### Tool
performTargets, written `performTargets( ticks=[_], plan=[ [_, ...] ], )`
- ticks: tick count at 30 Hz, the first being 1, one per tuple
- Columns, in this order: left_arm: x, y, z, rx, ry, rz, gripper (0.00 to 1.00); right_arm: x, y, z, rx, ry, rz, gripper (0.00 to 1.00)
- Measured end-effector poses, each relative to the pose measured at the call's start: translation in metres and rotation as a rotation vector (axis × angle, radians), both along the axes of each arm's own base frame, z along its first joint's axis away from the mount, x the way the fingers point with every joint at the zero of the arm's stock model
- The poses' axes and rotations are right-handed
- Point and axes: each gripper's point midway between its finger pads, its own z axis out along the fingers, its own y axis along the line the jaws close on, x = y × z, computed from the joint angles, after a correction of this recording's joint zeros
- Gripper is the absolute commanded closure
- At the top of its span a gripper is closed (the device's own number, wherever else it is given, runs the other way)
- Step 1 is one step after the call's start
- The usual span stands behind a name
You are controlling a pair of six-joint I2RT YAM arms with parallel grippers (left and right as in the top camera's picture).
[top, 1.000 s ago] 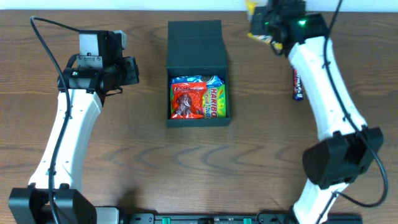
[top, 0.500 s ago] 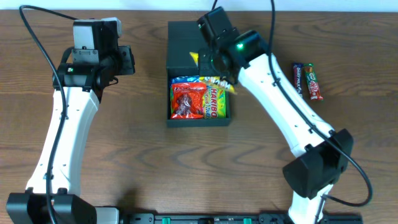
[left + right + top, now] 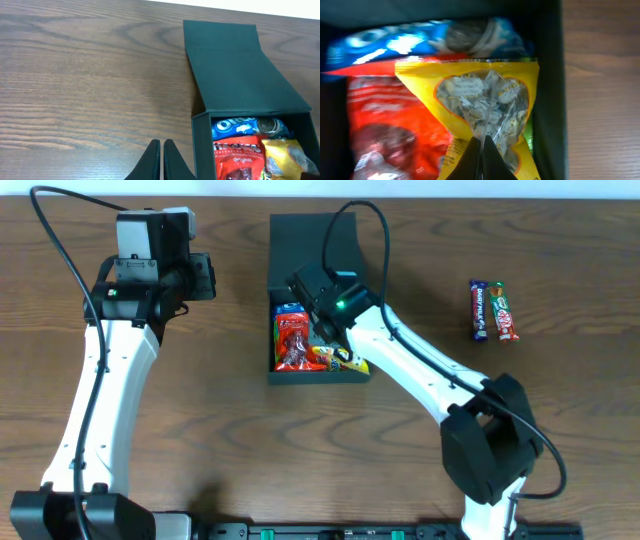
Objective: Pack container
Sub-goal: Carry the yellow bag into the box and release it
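We see the dark teal-black, matte cardboard box (image 3: 318,377) sitting on the brown wood-grain worktop (image 3: 210,430), towards its far edge and between the two arms. Its hinged flap lid (image 3: 312,245) is thrown open towards the far side. The right claw (image 3: 481,150) is down inside the box, clenched on a yellow plastic packet (image 3: 485,100) with a clear window of pale wrapped sweets. That packet lies by the box's right wall, overlapping a red snack packet (image 3: 380,125) and a green Haribo packet (image 3: 420,40). The left claw (image 3: 160,160) hovers over bare worktop just left of the box, its fingers pressed together on nothing. A dark blue wrapped bar (image 3: 479,310) and a red and green wrapped bar (image 3: 505,312) lie side by side, well to the right of the box.
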Motion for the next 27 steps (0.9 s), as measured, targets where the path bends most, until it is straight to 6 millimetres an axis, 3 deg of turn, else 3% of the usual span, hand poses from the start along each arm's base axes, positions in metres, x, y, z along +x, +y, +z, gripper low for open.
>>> performTargets(
  ticks=[6,7,8,9,10,11,13,14,16,17,22,24,27],
  plan=[
    [0.000,0.000,0.000,0.001,0.000,0.001,0.94,0.001,-0.010,-0.011,-0.057,-0.044,-0.031,0.99],
    [0.000,0.001,0.000,0.002,0.000,0.002,0.94,0.002,-0.009,-0.012,-0.059,-0.053,-0.032,0.91],
    [0.000,0.001,0.000,0.003,0.000,0.002,0.94,0.003,-0.008,-0.012,-0.053,-0.059,-0.031,0.72],
    [0.000,0.001,0.000,0.003,0.000,0.003,0.94,0.006,-0.006,-0.011,-0.049,-0.071,-0.017,0.39],
    [0.000,0.001,0.000,0.002,0.000,0.002,0.94,0.009,-0.003,-0.010,-0.046,-0.082,0.004,0.18],
    [0.000,0.001,0.000,0.003,0.000,0.003,0.94,0.010,-0.002,-0.009,-0.048,-0.086,0.017,0.16],
    [0.000,0.001,0.000,0.003,0.001,0.003,0.94,0.011,-0.001,-0.006,-0.060,-0.084,0.049,0.18],
    [0.000,0.001,0.000,0.003,0.001,0.003,0.94,0.013,0.000,-0.002,-0.062,-0.087,0.060,0.31],
    [0.000,0.001,0.000,0.005,0.002,0.005,0.94,0.019,0.004,0.011,-0.056,-0.109,0.086,0.88],
    [0.000,0.002,-0.001,0.006,0.002,0.006,0.94,0.022,0.007,0.019,-0.048,-0.127,0.096,0.99],
    [0.000,0.002,0.000,0.008,0.002,0.008,0.94,0.026,0.011,0.080,0.013,-0.204,0.211,0.98],
    [0.000,0.002,0.000,0.008,0.002,0.008,0.94,0.021,0.010,0.080,0.020,-0.175,0.244,0.99],
    [0.000,0.002,-0.001,0.008,0.002,0.008,0.94,0.014,0.005,0.056,0.007,-0.098,0.274,0.99]
  ],
)
